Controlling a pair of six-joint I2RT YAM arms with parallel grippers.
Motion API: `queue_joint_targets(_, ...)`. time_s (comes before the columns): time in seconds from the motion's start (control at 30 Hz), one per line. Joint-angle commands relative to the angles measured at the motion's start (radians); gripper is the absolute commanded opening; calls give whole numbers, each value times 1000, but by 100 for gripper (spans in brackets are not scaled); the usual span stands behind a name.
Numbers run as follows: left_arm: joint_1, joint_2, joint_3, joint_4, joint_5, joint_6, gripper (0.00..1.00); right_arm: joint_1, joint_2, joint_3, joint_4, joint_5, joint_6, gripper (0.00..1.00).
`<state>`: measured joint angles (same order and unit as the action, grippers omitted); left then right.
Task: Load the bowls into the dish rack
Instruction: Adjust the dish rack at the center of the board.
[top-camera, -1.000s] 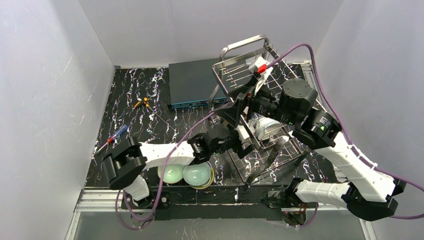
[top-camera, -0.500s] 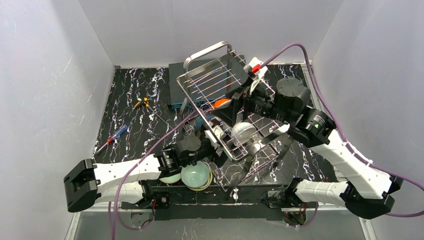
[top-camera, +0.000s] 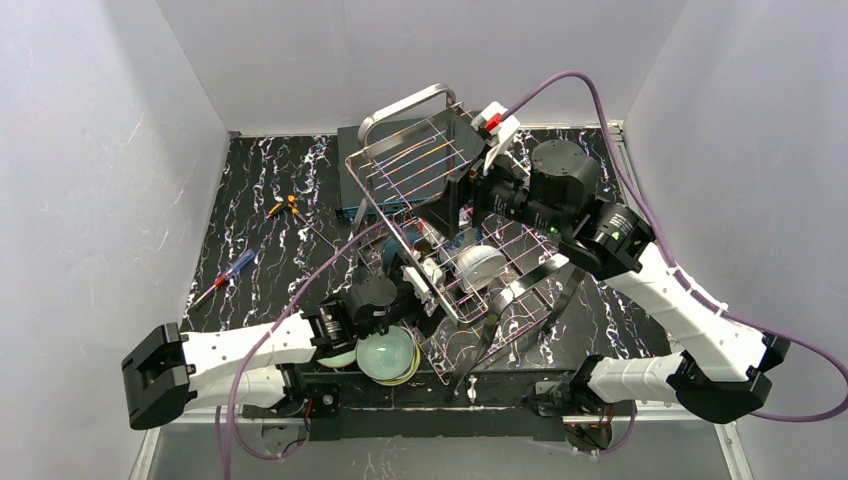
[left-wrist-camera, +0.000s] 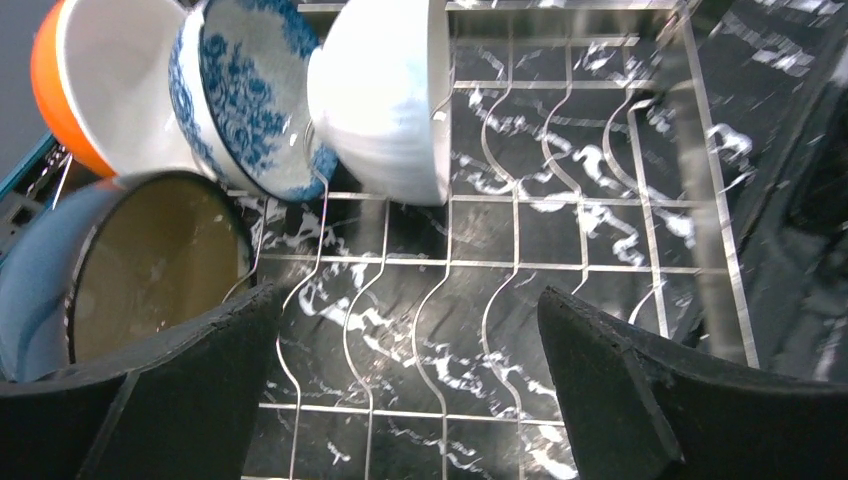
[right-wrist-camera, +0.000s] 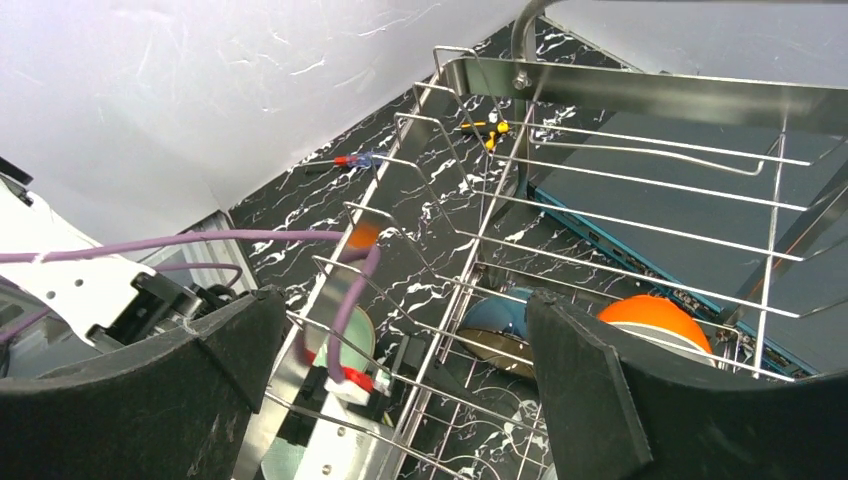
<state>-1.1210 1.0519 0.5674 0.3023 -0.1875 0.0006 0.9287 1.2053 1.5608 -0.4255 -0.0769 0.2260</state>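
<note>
**Two open grippers at a tilted rack; green bowls not yet loaded**

- **Left gripper** (left-wrist-camera: 408, 295): jaws wide apart, holding nothing. It faces the wire floor of the rack (left-wrist-camera: 520, 210).
- **Loaded bowls:** in the upper left of that wrist view, three stand on edge in a touching row: orange bowl (left-wrist-camera: 60, 90), patterned bowl (left-wrist-camera: 250, 100), white bowl (left-wrist-camera: 385, 100). A blue-and-beige bowl (left-wrist-camera: 140, 270) sits just beside the left finger.
- **Right gripper** (right-wrist-camera: 403, 300): jaws equally wide, clamped on nothing. Side wires of the rack cross the gap between its fingers. Whether it touches them cannot be told.
- **Rack:** tilted, one handle (top-camera: 410, 102) raised at upper centre of the overhead view. Its long axis runs from there toward lower right.
- **Green bowls** (top-camera: 388, 352): stacked at bottom centre of the overhead view, outside the rack and just beside its near corner. They lie directly below the left wrist.
- **Judgement:** the left arm is much the nearer. Its reach would go toward the frame bottom, away from the rack. The right arm is well apart, beyond the rack.
- **Surface:** table (top-camera: 260, 250), black marbled, flat.
- **Room:** judged tight at the stack, with the leaning rack close over it. A teal box (right-wrist-camera: 700, 215) lies behind the rack, and a screwdriver (top-camera: 228, 276) lies well apart at left.
</note>
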Motion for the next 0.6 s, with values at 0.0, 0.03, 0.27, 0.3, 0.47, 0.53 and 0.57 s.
queue_joint_targets(0.0,6,22,-62,138,-75,113,98,-5,14,82,4,15,0,98)
queue_joint_targets(0.03,5,35,-69,142,-68,128,98,-5,21,93,-3,17,-3,98)
queue_joint_targets(0.27,6,-44,-148,192,-146,95,98,-35,131,289,-182,209,-81,98)
queue_joint_targets(0.3,6,-67,-162,194,-157,99,98,-63,152,316,-205,198,-86,98)
queue_joint_targets(0.47,6,-188,-232,188,-195,133,98,-269,214,385,-236,21,-57,98)
queue_joint_targets(0.53,6,-241,-257,180,-217,128,98,-356,219,394,-225,-17,-45,98)
queue_joint_targets(0.57,6,-270,-267,173,-232,122,98,-390,220,398,-221,-25,-38,98)
